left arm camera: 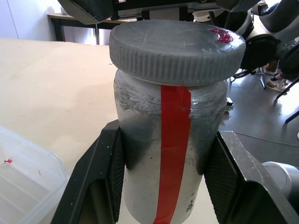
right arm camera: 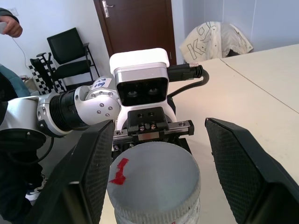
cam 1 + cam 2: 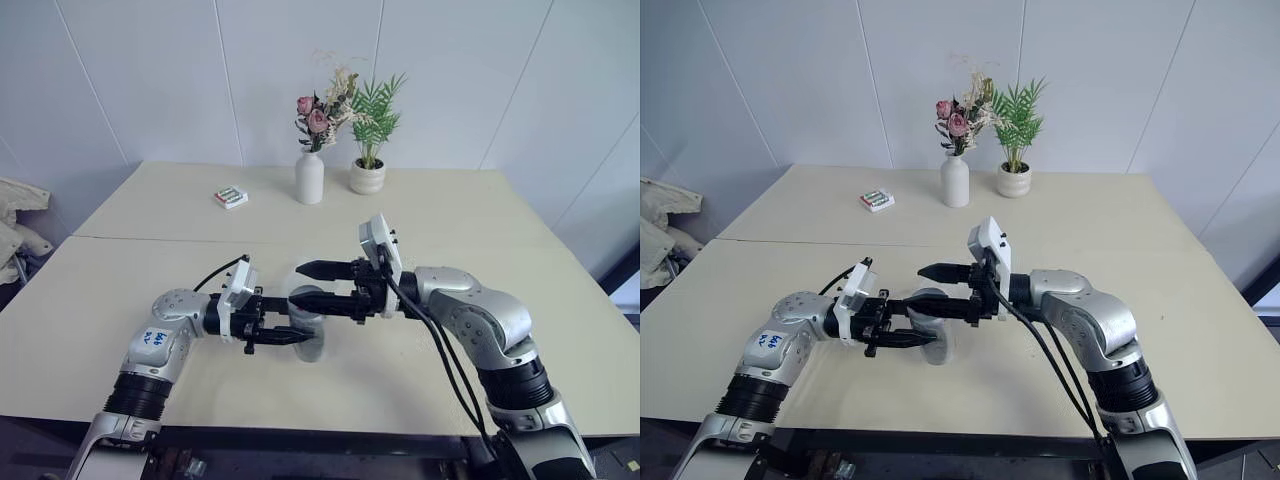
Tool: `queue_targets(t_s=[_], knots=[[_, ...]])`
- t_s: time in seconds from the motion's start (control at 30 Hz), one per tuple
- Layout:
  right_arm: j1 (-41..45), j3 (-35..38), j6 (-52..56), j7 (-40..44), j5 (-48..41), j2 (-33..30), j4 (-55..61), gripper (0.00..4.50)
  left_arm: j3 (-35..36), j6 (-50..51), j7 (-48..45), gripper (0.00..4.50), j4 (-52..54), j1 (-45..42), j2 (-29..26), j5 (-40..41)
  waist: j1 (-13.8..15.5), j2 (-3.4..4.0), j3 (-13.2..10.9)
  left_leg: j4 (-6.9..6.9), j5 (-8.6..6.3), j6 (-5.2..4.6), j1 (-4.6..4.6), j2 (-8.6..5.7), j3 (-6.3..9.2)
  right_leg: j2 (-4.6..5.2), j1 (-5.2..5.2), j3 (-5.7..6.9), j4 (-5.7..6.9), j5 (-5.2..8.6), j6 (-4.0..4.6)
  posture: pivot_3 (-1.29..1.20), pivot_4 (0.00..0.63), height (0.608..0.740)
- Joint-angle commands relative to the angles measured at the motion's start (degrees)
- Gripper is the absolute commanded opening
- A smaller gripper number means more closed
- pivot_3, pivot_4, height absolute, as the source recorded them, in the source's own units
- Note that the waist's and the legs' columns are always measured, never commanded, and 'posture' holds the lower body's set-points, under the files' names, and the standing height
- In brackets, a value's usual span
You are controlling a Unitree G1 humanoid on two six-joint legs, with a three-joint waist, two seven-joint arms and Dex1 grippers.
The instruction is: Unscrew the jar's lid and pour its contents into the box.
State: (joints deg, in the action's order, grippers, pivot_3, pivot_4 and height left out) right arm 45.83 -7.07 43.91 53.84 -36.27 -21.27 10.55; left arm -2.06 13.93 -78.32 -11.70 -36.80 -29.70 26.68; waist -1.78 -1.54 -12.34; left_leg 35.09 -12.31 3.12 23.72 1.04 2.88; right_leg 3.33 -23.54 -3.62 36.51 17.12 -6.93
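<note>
Above your beige tabletop (image 3: 450,220), your left tool (image 3: 283,336) pinches the jar (image 1: 168,154) while your right tool (image 3: 312,284) straddles the lid (image 2: 154,175), spread, not touching.

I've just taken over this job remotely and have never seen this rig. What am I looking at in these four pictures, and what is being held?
The two wide pictures come from the humanoid robot's head, looking down over its two arms and a pale table. The other two come from cameras on its wrists, looking along each gripper's black fingers.

The left gripper is shut on the jar, a clear jar with a red stripe. The lid, grey and ribbed, is on it. The right gripper stands open with a finger on each side of the lid, not yet clamped.

A corner of the clear box lies beside the jar. At the table's far end stand a white vase of flowers, a potted plant and a small pack.
</note>
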Motion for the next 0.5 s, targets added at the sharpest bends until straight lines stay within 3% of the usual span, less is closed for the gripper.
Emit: queue_targets(t_s=[0.03,0.5], knots=[[0.0,-0.9,-0.1,0.3,0.2,-0.4,1.5,3.23,0.7,0.1,0.0,1.98,2.2,0.1,-0.3,0.9,0.0,0.0,0.0,0.0,0.0,0.0,0.0,0.0,0.0,0.0,-0.01,0.0,0.0,0.0,0.0,0.0,0.15,0.74],[-0.3,-2.6,-0.2,0.6,1.4,-1.1,1.2,3.23,0.8,0.4,0.2,1.98,2.5,0.2,-0.2,1.0,0.0,0.0,0.0,0.0,0.0,0.0,0.0,0.0,0.0,0.0,0.0,0.0,0.0,0.0,0.0,0.0,0.15,0.74]])
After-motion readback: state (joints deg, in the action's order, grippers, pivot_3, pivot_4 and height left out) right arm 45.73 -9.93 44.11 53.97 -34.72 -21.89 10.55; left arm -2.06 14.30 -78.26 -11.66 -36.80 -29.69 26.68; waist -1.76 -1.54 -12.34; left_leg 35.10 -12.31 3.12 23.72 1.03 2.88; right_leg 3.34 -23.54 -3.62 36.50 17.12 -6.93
